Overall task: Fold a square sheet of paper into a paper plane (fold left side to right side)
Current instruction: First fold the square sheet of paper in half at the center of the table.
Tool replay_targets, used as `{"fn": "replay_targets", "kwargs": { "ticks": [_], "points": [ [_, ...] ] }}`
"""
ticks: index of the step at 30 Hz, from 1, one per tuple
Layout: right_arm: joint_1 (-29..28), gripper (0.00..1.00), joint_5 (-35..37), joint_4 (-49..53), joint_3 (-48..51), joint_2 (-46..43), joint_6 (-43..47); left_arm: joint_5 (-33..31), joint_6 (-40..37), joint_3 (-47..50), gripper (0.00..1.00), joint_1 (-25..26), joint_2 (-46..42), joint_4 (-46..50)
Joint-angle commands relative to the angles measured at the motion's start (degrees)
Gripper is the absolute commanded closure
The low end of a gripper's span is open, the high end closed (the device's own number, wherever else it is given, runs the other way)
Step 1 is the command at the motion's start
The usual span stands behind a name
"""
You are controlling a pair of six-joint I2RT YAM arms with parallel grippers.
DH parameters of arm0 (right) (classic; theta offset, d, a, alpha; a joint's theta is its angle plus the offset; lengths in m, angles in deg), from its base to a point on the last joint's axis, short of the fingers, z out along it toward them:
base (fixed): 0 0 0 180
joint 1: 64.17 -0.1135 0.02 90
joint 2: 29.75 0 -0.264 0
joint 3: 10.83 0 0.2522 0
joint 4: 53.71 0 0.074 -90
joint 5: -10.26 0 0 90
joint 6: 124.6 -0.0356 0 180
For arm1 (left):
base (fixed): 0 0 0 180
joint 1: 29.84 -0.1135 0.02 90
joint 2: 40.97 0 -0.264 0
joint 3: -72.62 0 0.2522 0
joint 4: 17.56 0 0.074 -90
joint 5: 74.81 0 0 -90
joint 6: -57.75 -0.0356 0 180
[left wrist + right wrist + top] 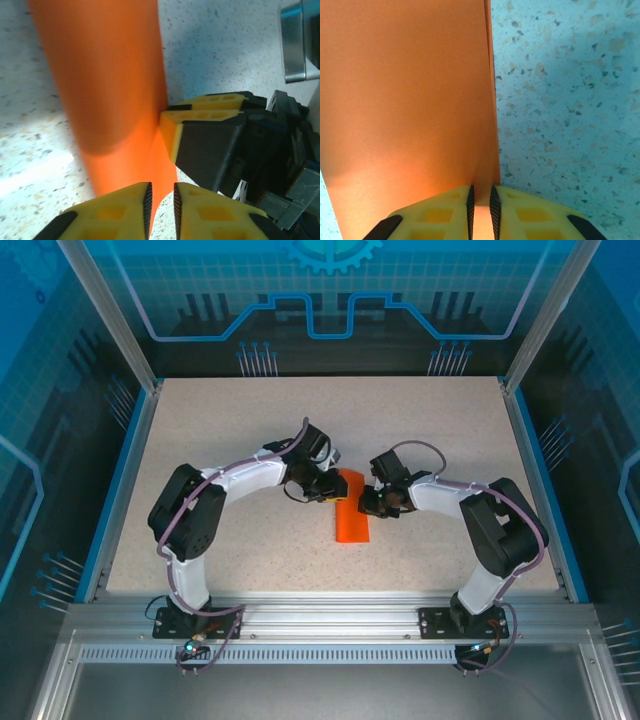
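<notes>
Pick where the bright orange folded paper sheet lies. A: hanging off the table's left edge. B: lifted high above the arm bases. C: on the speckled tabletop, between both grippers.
C: the bright orange folded paper sheet lies on the speckled tabletop, with the left gripper and right gripper slightly open at its opposite long sides.

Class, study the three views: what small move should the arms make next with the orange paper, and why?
Probably the left gripper should slide along the fold to sharpen it while the right gripper holds. Both look slightly open at opposite long sides of the orange paper, which lies as a narrow, doubled strip.
</notes>
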Motion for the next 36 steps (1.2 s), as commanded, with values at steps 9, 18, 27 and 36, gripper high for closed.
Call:
{"fn": "replay_targets", "kwargs": {
  "ticks": [9, 18, 27, 36],
  "points": [
    [-0.8, 0.81, 0.9, 5.7, -0.4, 2.8, 0.6, 6.4, -0.7, 1.4, 0.85, 0.4, 6.0, -2.6],
    [-0.7, 0.81, 1.1, 6.6, -0.6, 2.9, 1.0, 1.3, -2.3, 3.3, 0.85, 0.4, 7.4, 0.8],
    [-0.7, 0.82, 1.5, 7.8, -0.7, 3.2, 1.3, -1.4, -3.1, 4.5, 0.86, 0.3, 7.6, 2.3],
    [-0.4, 0.82, 1.9, 8.7, -0.7, 3.7, 1.3, -2.1, -3.2, 7.7, 0.86, -0.7, 5.6, 2.4]
  ]
}}
